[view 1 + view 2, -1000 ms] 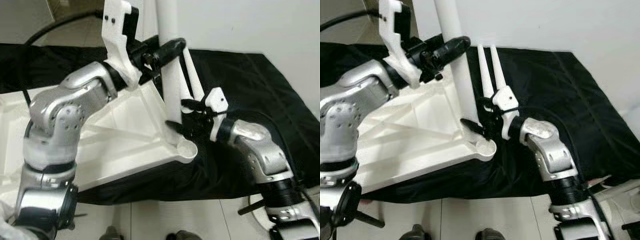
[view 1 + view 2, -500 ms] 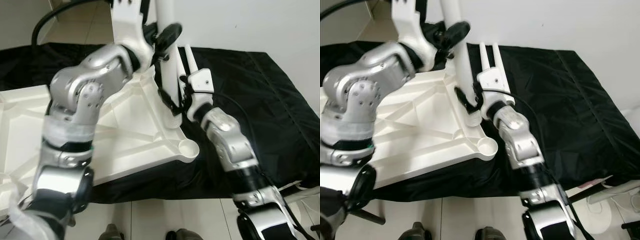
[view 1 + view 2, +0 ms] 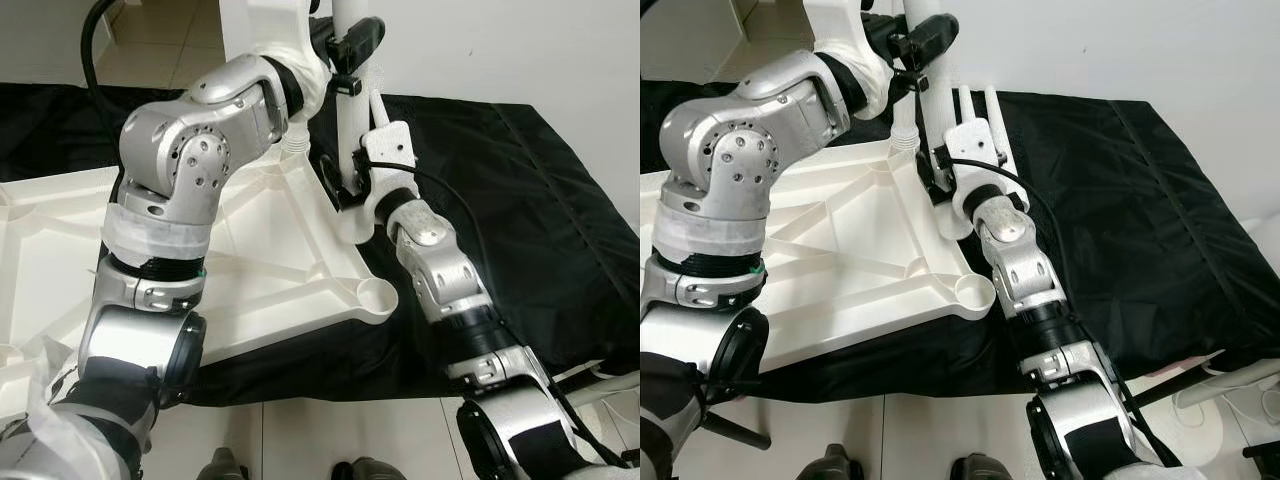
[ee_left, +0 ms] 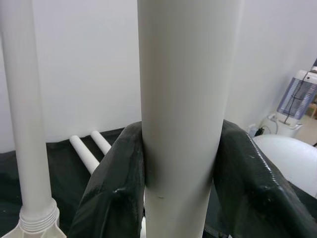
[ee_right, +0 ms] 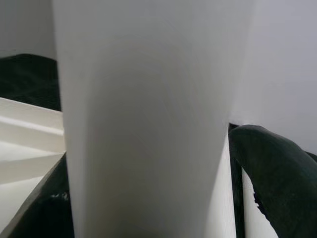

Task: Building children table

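Both arms reach up toward 12 o'clock. The left gripper (image 4: 178, 163) is clamped high on the white table leg (image 4: 181, 99); the right gripper (image 3: 345, 182) is open around it near the base. The leg stands upright, long axis vertical, beside the right edge of the upside-down white tabletop (image 3: 270, 270) on the black cloth (image 3: 520, 200).

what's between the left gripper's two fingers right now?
The upright white table leg. In the left wrist view it stands between the left gripper fingers, touching both. The right gripper is open around the same leg lower down.
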Robot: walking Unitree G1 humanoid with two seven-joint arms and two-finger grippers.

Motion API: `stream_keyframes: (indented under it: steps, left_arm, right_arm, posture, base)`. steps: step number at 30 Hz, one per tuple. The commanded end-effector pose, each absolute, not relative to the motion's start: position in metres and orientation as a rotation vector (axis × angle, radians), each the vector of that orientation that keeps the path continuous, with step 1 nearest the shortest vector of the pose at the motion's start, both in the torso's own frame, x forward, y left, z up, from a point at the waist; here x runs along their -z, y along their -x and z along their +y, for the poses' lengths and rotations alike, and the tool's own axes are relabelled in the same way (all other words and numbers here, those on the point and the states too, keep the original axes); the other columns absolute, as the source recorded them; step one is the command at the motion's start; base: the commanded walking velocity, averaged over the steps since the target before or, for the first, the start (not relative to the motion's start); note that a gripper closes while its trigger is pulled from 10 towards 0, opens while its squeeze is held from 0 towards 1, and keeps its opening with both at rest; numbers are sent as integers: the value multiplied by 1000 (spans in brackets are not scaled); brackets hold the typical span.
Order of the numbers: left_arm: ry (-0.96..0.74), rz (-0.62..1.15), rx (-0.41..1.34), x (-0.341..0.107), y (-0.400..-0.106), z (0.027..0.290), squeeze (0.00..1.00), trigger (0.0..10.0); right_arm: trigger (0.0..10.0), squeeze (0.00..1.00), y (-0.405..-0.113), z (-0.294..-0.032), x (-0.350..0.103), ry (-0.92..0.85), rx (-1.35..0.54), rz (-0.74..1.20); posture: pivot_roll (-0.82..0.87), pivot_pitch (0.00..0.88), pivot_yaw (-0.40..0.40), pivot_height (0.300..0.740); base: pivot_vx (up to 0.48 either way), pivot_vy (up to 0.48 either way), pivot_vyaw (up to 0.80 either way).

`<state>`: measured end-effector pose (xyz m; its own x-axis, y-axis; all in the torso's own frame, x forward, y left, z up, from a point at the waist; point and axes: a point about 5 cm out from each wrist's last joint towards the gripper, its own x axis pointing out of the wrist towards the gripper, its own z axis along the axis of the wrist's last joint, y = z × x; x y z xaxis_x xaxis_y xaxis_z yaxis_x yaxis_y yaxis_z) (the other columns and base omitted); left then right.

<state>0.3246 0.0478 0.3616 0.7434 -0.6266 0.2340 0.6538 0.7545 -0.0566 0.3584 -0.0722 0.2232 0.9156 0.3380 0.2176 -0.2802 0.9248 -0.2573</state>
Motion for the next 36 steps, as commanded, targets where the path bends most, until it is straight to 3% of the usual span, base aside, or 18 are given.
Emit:
stream_keyframes:
  steps: [1,5,6,9,11,12,13,14,16,17,19,20,21,22,23,24,35,36]
  left_arm:
    - [125,-220,737,-368,-321,40,0,10000]
    - [132,-225,730,-370,-320,40,0,10000]
    - [135,-228,730,-371,-319,39,0,10000]
    - [138,-232,730,-372,-318,39,0,10000]
    - [138,-236,729,-373,-318,39,0,10000]
    - [138,-239,731,-373,-317,38,0,10000]
    - [138,-241,732,-374,-317,38,0,10000]
    - [139,-243,733,-374,-317,37,0,10000]
    - [139,-245,733,-374,-316,37,0,10000]
    - [138,-247,734,-375,-316,37,0,10000]
    - [138,-248,733,-375,-316,37,0,10000]
    - [138,-254,736,-376,-315,37,0,10000]
    - [138,-254,736,-376,-315,37,0,10000]
    - [139,-256,738,-377,-315,36,0,10000]
    - [139,-256,738,-377,-315,36,0,10000]
    - [140,-258,740,-378,-314,36,0,10000]
    - [74,-346,720,-383,-310,34,0,10000]
    - [55,-364,727,-383,-308,33,0,10000]
  right_arm:
    - [10000,0,-360,-72,-224,228,-299,-268]
    - [10000,0,-358,-66,-216,217,-271,-254]
    - [8471,0,-357,-63,-211,207,-261,-238]
    - [8078,0,-356,-59,-206,197,-239,-221]
    - [5608,0,-357,-58,-205,184,-222,-223]
    - [5255,0,-357,-57,-204,169,-221,-216]
    - [5255,0,-358,-57,-203,160,-219,-211]
    - [8118,0,-358,-57,-202,154,-211,-205]
    - [7608,0,-359,-56,-201,150,-210,-200]
    - [6784,0,-359,-57,-201,151,-205,-195]
    - [6549,0,-359,-57,-200,151,-197,-189]
    - [4471,0,-360,-58,-200,148,-186,-184]
    - [4471,0,-360,-58,-200,148,-186,-184]
    - [1020,0,-361,-59,-201,146,-182,-185]
    - [1020,0,-361,-59,-201,146,-182,-185]
    - [0,0,-361,-59,-201,144,-178,-188]
    - [0,0,-365,-65,-203,125,-128,-187]
    - [4157,0,-366,-66,-204,126,-113,-186]
  posture:
    - [-3,0,-41,740]
    - [1,0,-47,740]
    - [1,0,-47,740]
    - [1,0,-47,740]
    - [1,0,-47,740]
    - [9,0,-54,740]
    - [9,0,-54,740]
    - [9,0,-54,740]
    - [12,0,-55,740]
    - [12,0,-55,740]
    - [12,0,-55,740]
    - [12,0,-56,740]
    - [12,0,-56,740]
    - [11,0,-55,740]
    - [11,0,-55,740]
    - [11,0,-56,740]
    - [13,0,-54,740]
    - [16,0,-52,740]
  base:
    - [0,0,0]
    - [0,0,0]
    - [0,0,0]
    - [0,0,0]
    - [0,0,0]
    - [0,0,0]
    - [0,0,0]
    - [0,0,0]
    - [0,0,0]
    - [0,0,0]
    - [0,0,0]
    - [0,0,0]
    - [0,0,0]
    - [0,0,0]
    - [0,0,0]
    - [0,0,0]
    - [0,0,0]
    - [0,0,0]
